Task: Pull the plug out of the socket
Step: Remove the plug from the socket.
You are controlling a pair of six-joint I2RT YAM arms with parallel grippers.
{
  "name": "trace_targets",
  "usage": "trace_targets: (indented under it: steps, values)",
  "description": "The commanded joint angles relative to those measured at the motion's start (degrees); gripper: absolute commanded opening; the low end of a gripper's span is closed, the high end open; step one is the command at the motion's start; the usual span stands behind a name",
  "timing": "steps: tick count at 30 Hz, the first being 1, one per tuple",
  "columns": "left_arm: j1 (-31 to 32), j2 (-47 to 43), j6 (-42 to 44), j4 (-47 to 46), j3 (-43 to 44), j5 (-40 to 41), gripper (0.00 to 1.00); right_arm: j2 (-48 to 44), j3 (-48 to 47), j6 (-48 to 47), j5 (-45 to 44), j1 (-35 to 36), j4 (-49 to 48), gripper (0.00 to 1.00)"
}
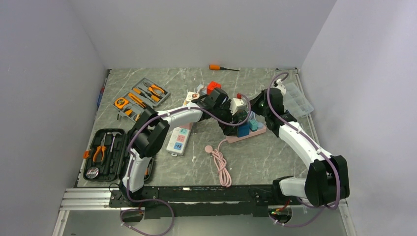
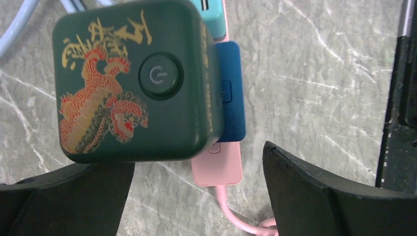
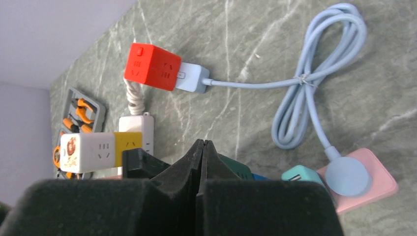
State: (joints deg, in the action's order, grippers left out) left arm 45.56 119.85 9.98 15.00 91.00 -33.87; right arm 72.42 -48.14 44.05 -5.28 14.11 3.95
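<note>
A dark green cube plug (image 2: 133, 83) with a gold and red dragon and a round power button sits on the pink socket strip (image 2: 219, 169), beside a blue plug (image 2: 231, 93) and a teal one (image 2: 209, 7). My left gripper (image 2: 199, 167) is open. Its fingers (image 2: 305, 187) stand wide apart just short of the green cube, with nothing between them. My right gripper (image 3: 203, 142) is shut on nothing, its tips well above and back from the green cube (image 3: 236, 167). From above, both grippers (image 1: 232, 127) (image 1: 258, 115) are near the pink strip (image 1: 246, 136).
A light blue cable (image 3: 305, 78) runs from a red cube socket (image 3: 152, 67) to a round plug on the pink strip. A white strip (image 1: 179, 140), coiled pink cord (image 1: 221, 162), open tool case (image 1: 105, 153), tool tray (image 1: 142, 97), screwdriver (image 1: 221, 68) and clear box (image 1: 299, 98) surround them.
</note>
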Motion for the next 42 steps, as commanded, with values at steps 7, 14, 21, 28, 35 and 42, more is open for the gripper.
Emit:
trace_targets:
  steps: [7,14,21,28,35,42]
  values:
    - [0.23,-0.23,-0.03,-3.60,-0.72,0.52,0.99,2.08,1.39,2.09,2.69,2.58,-4.24,0.00]
    - [-0.58,1.25,-3.24,-3.88,1.28,-5.09,0.99,1.73,6.16,3.53,4.45,2.58,-4.63,0.00]
    - [-1.48,-0.92,-2.21,-2.40,-0.74,-4.57,0.99,-2.57,9.23,3.71,4.07,2.42,-4.22,0.00]
    - [-1.15,-0.91,-1.67,-2.40,-1.51,-3.06,0.99,-9.77,9.19,3.08,2.37,0.61,-1.70,0.41]
    - [0.20,2.64,-2.97,-3.92,2.14,-4.19,0.99,-18.69,12.78,3.41,2.60,-4.77,0.76,0.63]
    - [1.07,4.90,-7.85,-5.19,4.98,-5.69,0.99,-25.91,17.27,5.24,2.55,-10.37,1.62,0.62]
